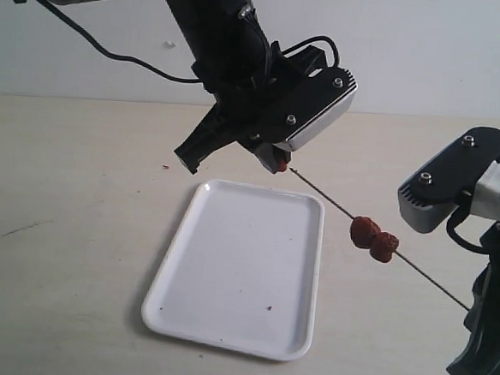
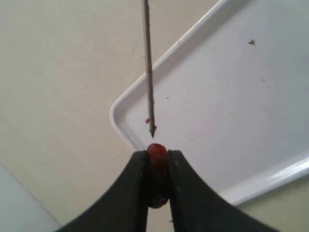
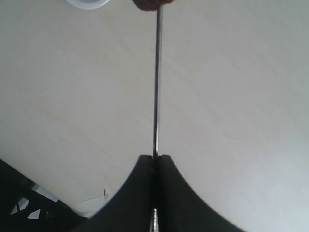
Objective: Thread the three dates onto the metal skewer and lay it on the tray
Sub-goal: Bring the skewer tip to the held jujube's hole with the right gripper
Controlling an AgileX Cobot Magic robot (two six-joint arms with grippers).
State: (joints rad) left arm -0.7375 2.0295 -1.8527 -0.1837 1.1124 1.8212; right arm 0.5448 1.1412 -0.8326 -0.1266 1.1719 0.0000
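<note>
Dark grey metal, a thin pointed skewer, is being pinched at its rear end by the right gripper, jaws pressed together on it. Two wrinkled reddish-brown dates are being carried mid-rod, touching each other. A third date is being clamped in the left gripper, just off the tip, near a corner of the flat white rectangular tray.

The tray is smooth, glossy white plastic, specked with a few dark crumbs. The metal skewer has a dull grey sheen. The dates look wrinkled and faintly shiny. The surface is pale and matt. The left end effector and right end effector are matt black, seemingly plastic.
</note>
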